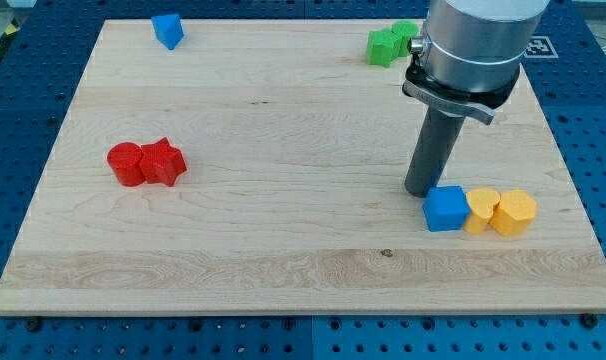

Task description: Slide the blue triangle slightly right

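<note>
Tip down beside the blue cube, no jaws to speak of, blue triangle far off at tabletop top-left: light, rigid, likely slick, best nudged on its left face.

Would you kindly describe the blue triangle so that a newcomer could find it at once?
Start at the wooden board and go to its top edge, near the view's left corner. The blue triangle sits there alone, far from my tip. The other blue block is a cube touching yellow blocks at the view's lower right.
</note>
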{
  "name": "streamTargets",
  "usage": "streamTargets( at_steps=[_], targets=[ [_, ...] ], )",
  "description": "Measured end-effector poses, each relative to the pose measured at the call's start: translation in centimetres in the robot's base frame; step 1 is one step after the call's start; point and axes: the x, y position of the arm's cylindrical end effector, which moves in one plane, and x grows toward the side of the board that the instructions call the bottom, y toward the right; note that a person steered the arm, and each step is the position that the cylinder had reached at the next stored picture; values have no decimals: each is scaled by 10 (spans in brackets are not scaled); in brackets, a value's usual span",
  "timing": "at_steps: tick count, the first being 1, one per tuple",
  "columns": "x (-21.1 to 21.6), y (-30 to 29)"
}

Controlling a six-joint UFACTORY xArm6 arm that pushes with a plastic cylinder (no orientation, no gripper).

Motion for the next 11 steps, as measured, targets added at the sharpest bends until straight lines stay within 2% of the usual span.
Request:
streamTargets(
  at_steps=[1,2,4,7,8,9,11],
  targets=[
    [-1,0],
    [-29,-32],
    [-113,-162],
    [-261,-422],
    [-297,-428],
    [-305,-424],
    [-305,-364]
  ],
)
